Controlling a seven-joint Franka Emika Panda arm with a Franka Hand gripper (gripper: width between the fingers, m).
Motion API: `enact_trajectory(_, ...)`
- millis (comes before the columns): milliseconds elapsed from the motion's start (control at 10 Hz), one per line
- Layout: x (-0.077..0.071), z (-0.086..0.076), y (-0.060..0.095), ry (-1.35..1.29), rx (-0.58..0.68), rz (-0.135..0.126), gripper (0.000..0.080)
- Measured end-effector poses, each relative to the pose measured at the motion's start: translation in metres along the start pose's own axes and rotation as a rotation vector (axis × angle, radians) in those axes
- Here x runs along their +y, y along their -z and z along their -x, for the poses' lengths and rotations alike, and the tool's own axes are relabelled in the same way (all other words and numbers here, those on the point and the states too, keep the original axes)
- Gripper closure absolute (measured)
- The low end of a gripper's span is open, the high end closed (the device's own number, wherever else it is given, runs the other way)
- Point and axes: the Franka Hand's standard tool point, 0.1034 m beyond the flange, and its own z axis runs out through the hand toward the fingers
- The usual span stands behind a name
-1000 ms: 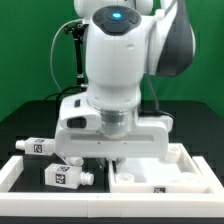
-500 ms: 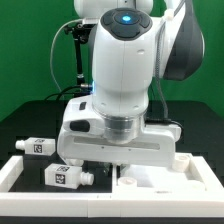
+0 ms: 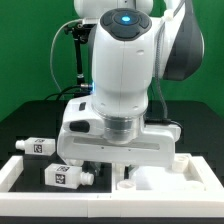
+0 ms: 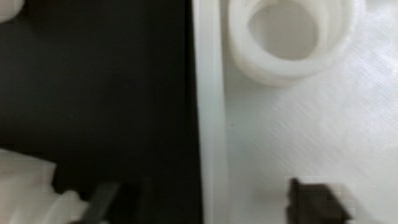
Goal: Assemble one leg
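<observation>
The 2 dark fingers (image 4: pixel 317 196) stand wide apart and hold nothing. The gripper (image 4: pixel 205 196) straddles the long straight edge of the white tabletop panel (image 4: pixel 302 130), with 1 finger over the panel and the other over the black table (image 4: pixel 107 90). A round raised socket (image 4: pixel 294 40) sits on the panel near that edge, apart from both fingers.

In the exterior view the hand hangs low. To its left in that view, the rear leg (image 3: pixel 38 146) and the front leg (image 3: pixel 65 177) lie on the table, apart from the gripper. Each shows a black-and-white marker tag, with no readable writing. A white frame (image 3: pixel 12 170) borders that side.
</observation>
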Motion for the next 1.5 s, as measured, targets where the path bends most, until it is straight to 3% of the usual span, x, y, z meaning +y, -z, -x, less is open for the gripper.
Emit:
enact_trajectory(100,0.001,0.000,0.001,0.000,0.001,0.000,0.0237)
enact_trajectory(200,0.005,0.008,0.010,0.001,-0.014,-0.004,0.0177)
enact_trajectory(500,0.010,0.047,0.035,-0.029,-0.052,-0.027,0.0151)
enact_trajectory(600,0.008,0.053,0.037,-0.042,-0.054,-0.030,0.0151)
enact_trajectory(1300,0.009,0.052,0.033,-0.043,-0.057,-0.029,0.0150)
enact_trajectory(1500,0.010,0.069,0.033,0.069,-0.068,-0.033,0.0150)
